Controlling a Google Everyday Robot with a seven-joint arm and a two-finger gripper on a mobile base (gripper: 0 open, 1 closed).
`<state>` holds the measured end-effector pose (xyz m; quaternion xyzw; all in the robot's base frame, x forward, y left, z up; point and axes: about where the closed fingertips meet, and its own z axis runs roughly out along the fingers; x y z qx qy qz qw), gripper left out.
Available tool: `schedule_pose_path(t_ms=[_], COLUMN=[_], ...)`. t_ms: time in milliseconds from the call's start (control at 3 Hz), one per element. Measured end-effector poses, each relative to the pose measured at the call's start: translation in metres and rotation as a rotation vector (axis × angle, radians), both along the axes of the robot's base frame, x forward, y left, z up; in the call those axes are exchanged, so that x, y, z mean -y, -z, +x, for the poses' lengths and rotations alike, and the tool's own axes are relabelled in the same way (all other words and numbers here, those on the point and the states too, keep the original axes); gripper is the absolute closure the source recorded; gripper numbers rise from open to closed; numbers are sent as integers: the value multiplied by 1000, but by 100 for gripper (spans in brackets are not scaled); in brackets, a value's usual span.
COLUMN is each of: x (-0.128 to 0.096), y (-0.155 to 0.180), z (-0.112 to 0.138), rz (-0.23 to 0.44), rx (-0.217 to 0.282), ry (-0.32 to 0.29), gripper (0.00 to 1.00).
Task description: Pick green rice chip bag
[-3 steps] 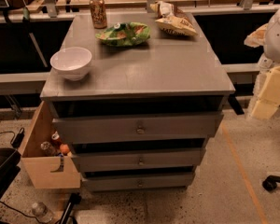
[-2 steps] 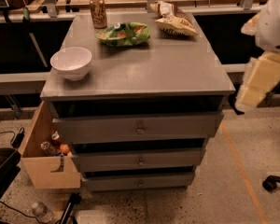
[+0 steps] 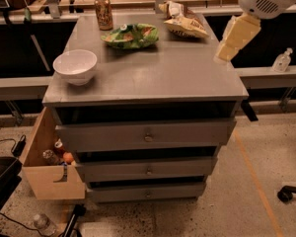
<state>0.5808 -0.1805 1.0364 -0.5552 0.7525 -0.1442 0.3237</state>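
The green rice chip bag point(image 3: 130, 35) lies flat at the back middle of the grey cabinet top point(image 3: 158, 78). It is glossy green with orange-red and white patches. My gripper point(image 3: 222, 57) hangs from the white arm at the upper right. It is above the cabinet's right edge, to the right of the pale yellow and white snack bag point(image 3: 183, 23), well to the right of the green bag and apart from it. It holds nothing that I can see.
A drink can point(image 3: 103, 12) stands at the back left and a white bowl point(image 3: 75, 65) at the front left. A wooden box point(image 3: 44, 174) with small items hangs at the cabinet's left side. A bottle point(image 3: 282, 60) stands on a ledge at the right.
The arm has risen and swung left, from beside the cabinet's right flank to over its right edge. The things on the top have not moved.
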Motion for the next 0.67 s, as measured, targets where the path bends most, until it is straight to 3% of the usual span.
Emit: schedule_pose_path(t_ms=[333,667], x=[-19,-26], y=[-22,-41], z=[46,63], rz=[64,77], rx=[161,257], ry=[-95,-120], gripper=[0,0])
